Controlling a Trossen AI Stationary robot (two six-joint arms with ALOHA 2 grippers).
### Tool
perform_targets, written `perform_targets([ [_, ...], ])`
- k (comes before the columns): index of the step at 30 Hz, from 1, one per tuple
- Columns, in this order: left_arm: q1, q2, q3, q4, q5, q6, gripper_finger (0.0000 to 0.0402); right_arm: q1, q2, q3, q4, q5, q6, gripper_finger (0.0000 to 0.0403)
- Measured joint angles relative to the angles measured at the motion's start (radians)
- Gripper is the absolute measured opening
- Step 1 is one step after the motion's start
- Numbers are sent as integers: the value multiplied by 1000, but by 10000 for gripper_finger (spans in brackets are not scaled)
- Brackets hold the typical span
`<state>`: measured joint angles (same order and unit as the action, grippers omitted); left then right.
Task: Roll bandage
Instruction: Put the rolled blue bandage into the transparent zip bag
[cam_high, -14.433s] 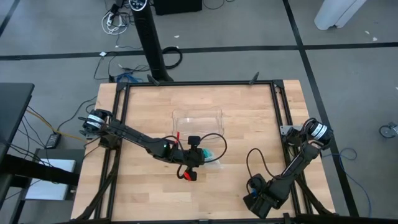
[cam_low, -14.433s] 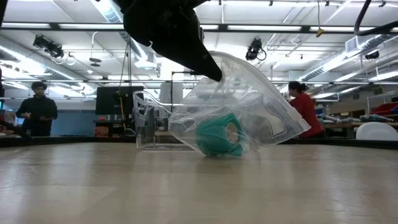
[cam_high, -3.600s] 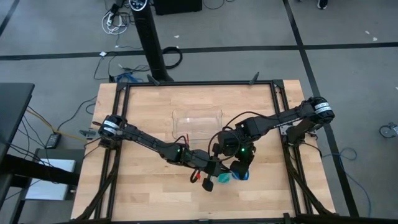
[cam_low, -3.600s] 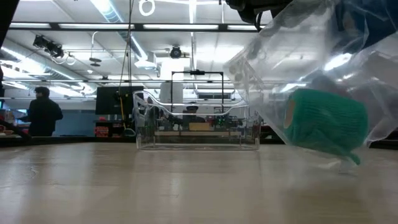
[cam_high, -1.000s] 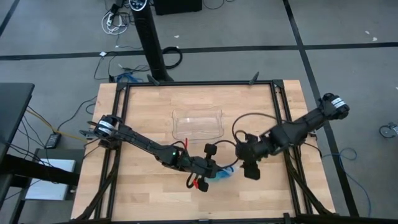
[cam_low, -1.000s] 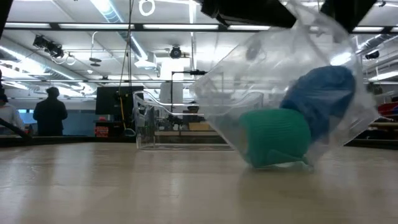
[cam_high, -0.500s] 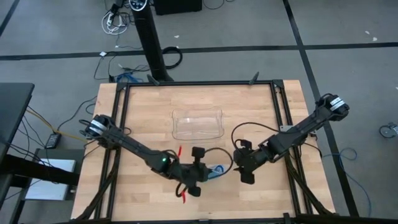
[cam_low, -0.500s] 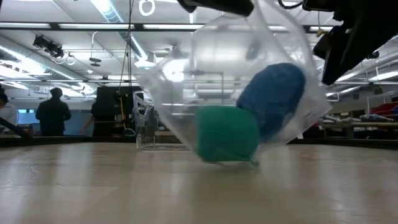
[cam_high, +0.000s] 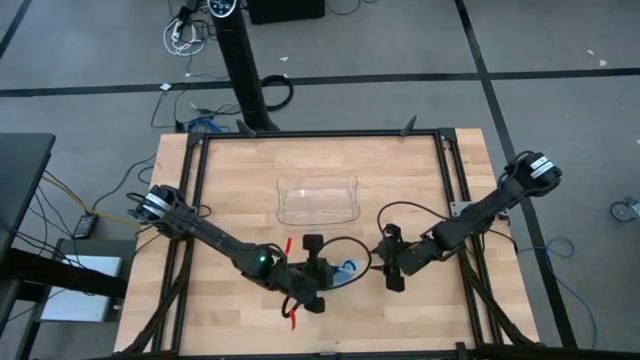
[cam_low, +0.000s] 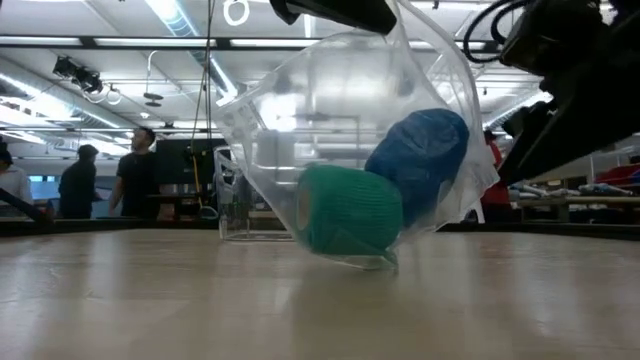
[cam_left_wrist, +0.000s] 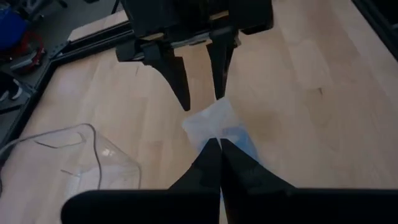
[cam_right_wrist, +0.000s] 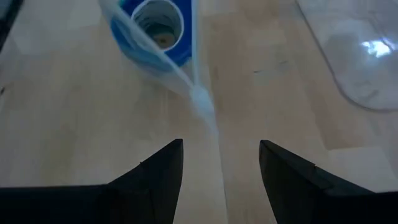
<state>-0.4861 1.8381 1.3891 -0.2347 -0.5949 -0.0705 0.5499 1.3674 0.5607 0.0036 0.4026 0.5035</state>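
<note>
Landmark: the clear bag (cam_low: 350, 130).

Left gripper (cam_high: 320, 275) sits on the bag's left edge, fingers (cam_left_wrist: 219, 163) pinched fully shut on the plastic, holding it up so the load only just rests on the counter (cam_low: 150, 300). This arm is the nearer one; it is already on the bag.

Inside the bag: green roll (cam_low: 350, 212) at the bottom left, bandage (cam_low: 418, 160) as a blue roll just right of it and higher, the two touching. In the right wrist view the bandage (cam_right_wrist: 155, 28) shows its hollow core end-on, so its long axis points roughly at the right gripper.

Right gripper (cam_high: 391, 271) is just right of the bag, apart from it, fingers (cam_right_wrist: 155, 171) half open and empty, with the bag's corner running toward the gap between them.

Judgement: the bandage lies straight ahead of the right fingers; a straight advance meets plastic first.
</note>
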Motion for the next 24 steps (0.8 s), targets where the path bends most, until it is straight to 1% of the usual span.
perform_targets([
  [4, -1, 0, 0, 4, 0, -16, 3, -2, 0, -80, 204, -5, -58, 204],
  [6, 0, 0, 0, 9, 0, -17, 3, -9, 0, -108, 272, -5, -89, 201],
  [11, 0, 0, 0, 29, 0, -17, 3, -27, 12, -125, 342, -3, -137, 189],
  [14, 0, 0, 0, 30, 0, -17, 3, -36, 42, -125, 399, -31, -174, 175],
  [17, 0, 0, 0, 33, 0, -17, 3, -44, 83, -125, 451, -42, -193, 156],
  [20, 0, 0, 0, 32, -3, -21, 3, -48, 120, -125, 511, -39, -220, 129],
  [24, 0, 0, 0, 27, -10, -36, 3, -49, 154, -125, 534, -39, -222, 74],
])
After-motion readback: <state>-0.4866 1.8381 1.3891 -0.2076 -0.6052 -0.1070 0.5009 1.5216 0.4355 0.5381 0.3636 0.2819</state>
